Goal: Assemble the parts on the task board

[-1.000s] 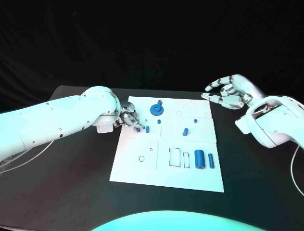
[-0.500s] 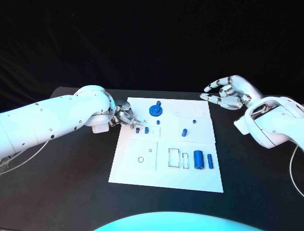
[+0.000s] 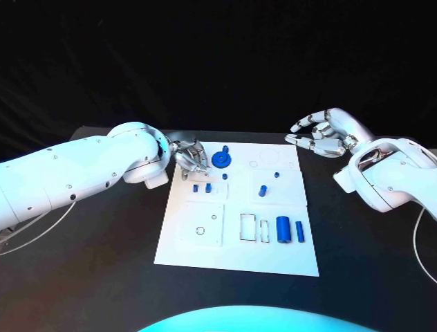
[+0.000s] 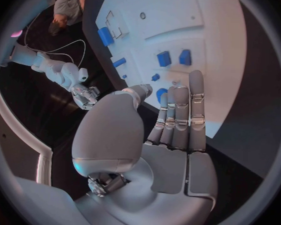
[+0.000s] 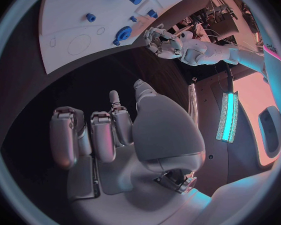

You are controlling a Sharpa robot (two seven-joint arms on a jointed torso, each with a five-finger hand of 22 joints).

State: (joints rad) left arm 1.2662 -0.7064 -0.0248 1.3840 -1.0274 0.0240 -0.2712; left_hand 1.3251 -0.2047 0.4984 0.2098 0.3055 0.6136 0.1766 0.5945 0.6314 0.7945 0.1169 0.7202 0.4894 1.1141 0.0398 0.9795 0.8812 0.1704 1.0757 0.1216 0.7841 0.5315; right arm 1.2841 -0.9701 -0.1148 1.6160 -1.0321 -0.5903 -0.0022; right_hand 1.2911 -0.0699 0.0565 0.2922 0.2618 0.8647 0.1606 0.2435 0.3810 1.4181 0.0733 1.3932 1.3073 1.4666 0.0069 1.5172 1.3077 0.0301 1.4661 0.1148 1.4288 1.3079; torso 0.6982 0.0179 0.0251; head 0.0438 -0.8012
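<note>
The white task board [image 3: 236, 252] lies mid-table. My left hand [image 3: 191, 158] hovers over its back left corner, fingers straight and side by side, tips beside the round blue gear-like part [image 3: 222, 161]; nothing shows in its grasp. In the left wrist view the gear [image 4: 160, 94] peeks out just past the fingers [image 4: 178, 110]. Two small blue pegs [image 3: 196, 187] [image 3: 209, 187] stand on the board in front of that hand. My right hand [image 3: 323, 135] hangs off the board's back right corner, fingers curled in, holding nothing.
Other blue parts sit on the board: a short peg [image 3: 263, 190], a thick cylinder [image 3: 283, 229] and a thin rod [image 3: 300, 232] at the front right, with two drawn rectangles to their left. The black table [image 3: 99, 263] surrounds the board.
My left hand has drawn away from the two small pegs and moved toward the board's back, ending beside the gear. The pegs stay where they were. The right hand has barely moved.
</note>
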